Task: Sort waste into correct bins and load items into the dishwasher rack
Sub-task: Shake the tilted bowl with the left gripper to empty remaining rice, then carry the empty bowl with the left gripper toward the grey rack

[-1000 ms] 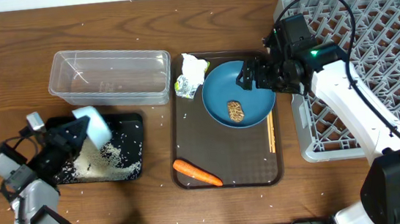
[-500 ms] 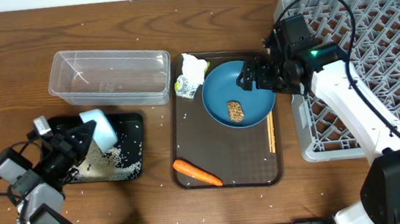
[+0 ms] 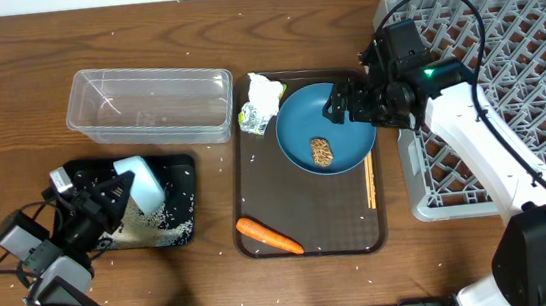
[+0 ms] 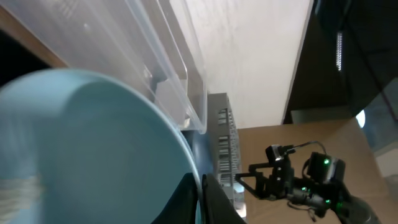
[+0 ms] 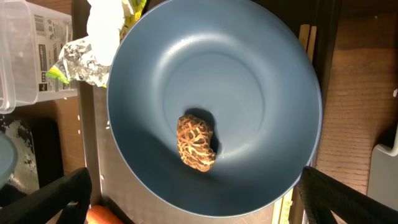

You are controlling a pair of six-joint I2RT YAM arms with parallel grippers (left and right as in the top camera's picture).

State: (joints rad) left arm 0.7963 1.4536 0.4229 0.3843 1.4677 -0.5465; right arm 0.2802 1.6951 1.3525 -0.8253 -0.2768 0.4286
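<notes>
Left gripper (image 3: 116,194): clamped on the bowl (image 3: 141,182), pinching its rim, lower left of the overhead frame. The bowl is steeply tilted over the black tray (image 3: 182,172). Can't tell which way its mouth faces. Rice (image 3: 149,221) is piled in the black tray just below the bowl in frame, and loose grains are scattered on the table (image 3: 7,98) around it. The tub (image 3: 145,77) sits just above the black tray, upper left.

Left wrist view: the bowl fills the left half, two fingers show at the bottom middle, and the tub wall runs up the centre.

Right gripper (image 3: 337,107): jaws spread wide, holding nothing. It hangs over the upper edge of the plate (image 3: 336,132) at frame centre. In my right wrist view the fingers sit at the two lower corners with the plate between them. I see no contact.

- Lump (image 3: 321,151) lies on the plate, just below its middle.
- The plate sits on the upper right of the brown tray (image 3: 329,213).
- Wrapper (image 3: 261,104) is at that tray's upper left corner, just beside the plate rim.
- Chopsticks (image 3: 370,184) lie along the brown tray's right edge, with the middle under the plate rim.
- Carrot (image 3: 269,236) is at the brown tray's lower left, apart from the plate.
- Rack (image 3: 515,59) fills the right side, and my right arm crosses its left edge.
</notes>
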